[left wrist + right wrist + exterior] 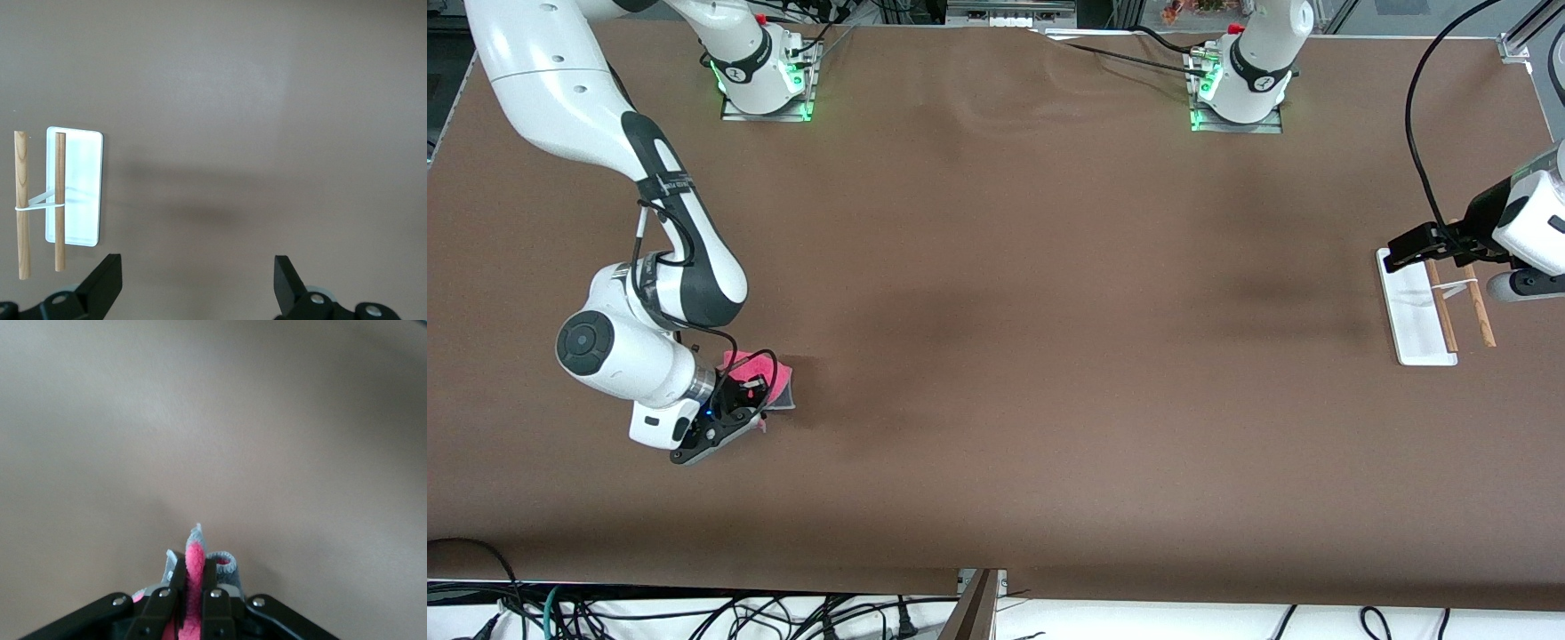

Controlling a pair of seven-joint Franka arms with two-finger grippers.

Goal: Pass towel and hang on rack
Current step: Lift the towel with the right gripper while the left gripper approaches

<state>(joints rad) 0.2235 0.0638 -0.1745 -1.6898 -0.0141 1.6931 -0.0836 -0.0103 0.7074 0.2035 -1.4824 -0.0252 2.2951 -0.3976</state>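
Observation:
The pink-red towel (775, 378) hangs above the brown table toward the right arm's end, partly covered by the hand. My right gripper (754, 391) holds it up, shut on a raised fold of the towel (195, 555); the pink pile is pinched between the two black fingers (165, 603), and grey edging curls beside them. The rack (1416, 311), a white base with two brown rods (1482, 316), stands toward the left arm's end. My left gripper (1421, 247) hovers over the rack's end that is farther from the front camera. It is open (198, 280) and holds nothing, with the rack (73, 190) off to one side.
Brown cloth covers the whole table (1049, 356). A black cable (1418, 133) loops down to the left hand. Cables hang below the table's front edge (694, 613). Both arm bases (765, 80) stand along the edge farthest from the front camera.

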